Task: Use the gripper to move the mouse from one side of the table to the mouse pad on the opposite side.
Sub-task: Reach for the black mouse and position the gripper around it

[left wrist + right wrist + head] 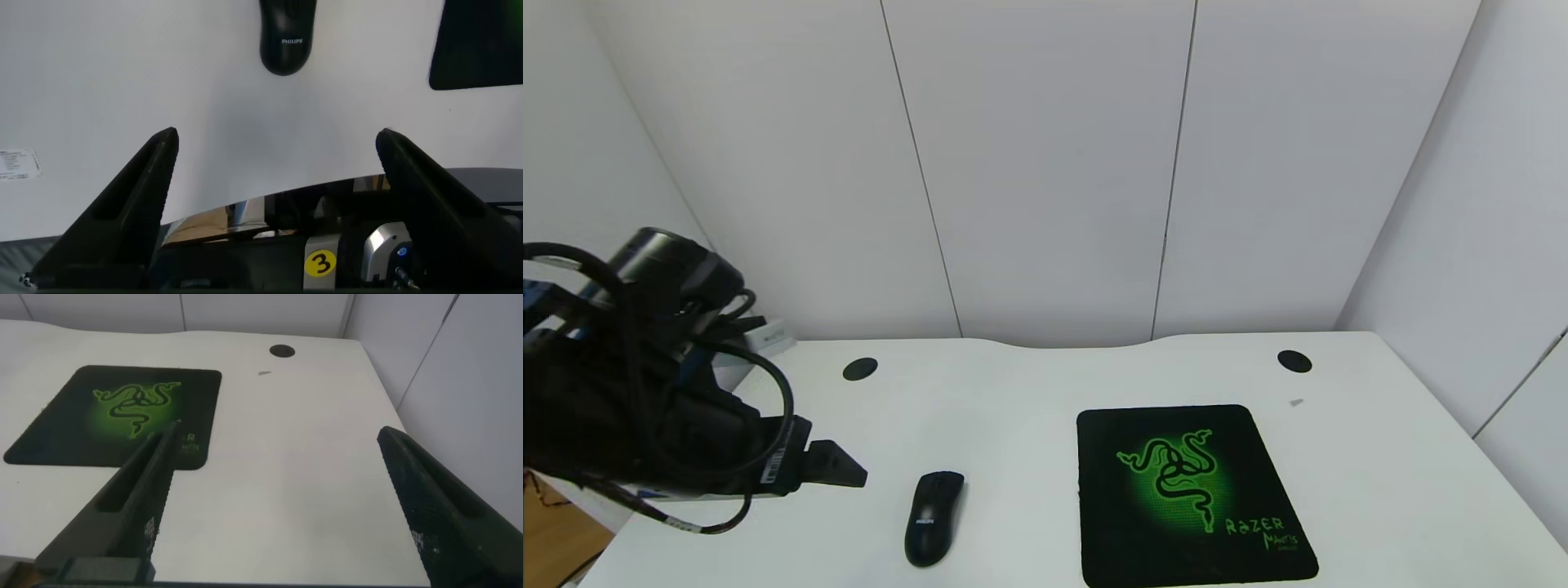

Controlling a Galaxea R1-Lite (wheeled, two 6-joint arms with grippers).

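Head view: left gripper [837, 465] hung well above the table [1013, 384], just beside the mouse [934, 517] but apart from it, nothing held. Mouse lay flat on the robot's left half, w/ the mouse pad [1188, 494] near it on the right half, not touching. Pad sat bare. Right arm wasn't visible here. Judging by the layout, left arm was posed for a reach since the mouse lay on its side.

Left wrist view: left gripper [278, 147] had both fingers [155, 163] spread wide, empty white table between them. Mouse [287, 37] lay ahead of the gap, roughly centred on it, "PHILIPS" end nearest; pad's corner [478, 45] off to one side. That alignment & the wide spread don't read from the head view.

Right wrist view: right gripper [274, 449] also spread wide & empty, hovering over the table's right part near the pad [122, 416], looked parked. Only this view showed the right arm at all; mouse wasn't in it.
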